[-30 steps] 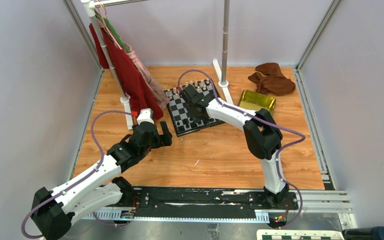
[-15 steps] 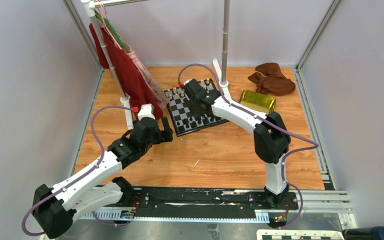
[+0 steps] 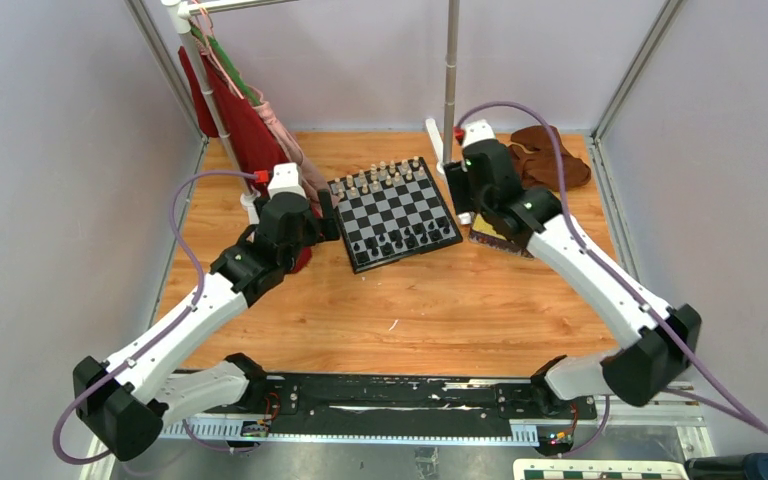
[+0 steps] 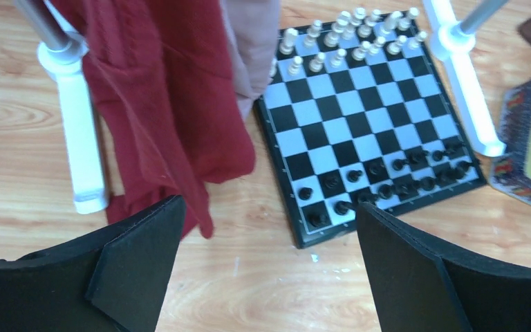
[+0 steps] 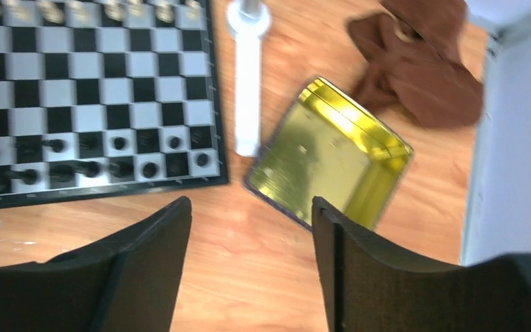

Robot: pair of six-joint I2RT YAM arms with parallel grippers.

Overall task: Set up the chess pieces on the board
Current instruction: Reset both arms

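Scanning near to far from the board [image 3: 400,210]: the left claw [image 4: 268,205] hangs by its near-left corner, fingers spread wide, nothing held. The right claw [image 5: 250,204] hangs just off its right edge by the gold tin [image 5: 325,159], also spread and empty.

We see the black pieces [image 4: 387,181] in two rows along the board's near edge, the middle squares bare, and the cream pieces [image 4: 352,34] in two rows along its far edge. We judge the setup done or nearly done. At most what remains is checking piece order and straightening.

Hard to make out:
- Piece types are too small for us to read.
- The pink cloth [image 4: 252,41] hangs over the board's far-left corner in the left wrist view, so we can't confirm that corner.
- The right wrist view is blurred and cuts off the board's left side.
- We can't tell whether some black pieces there lean.
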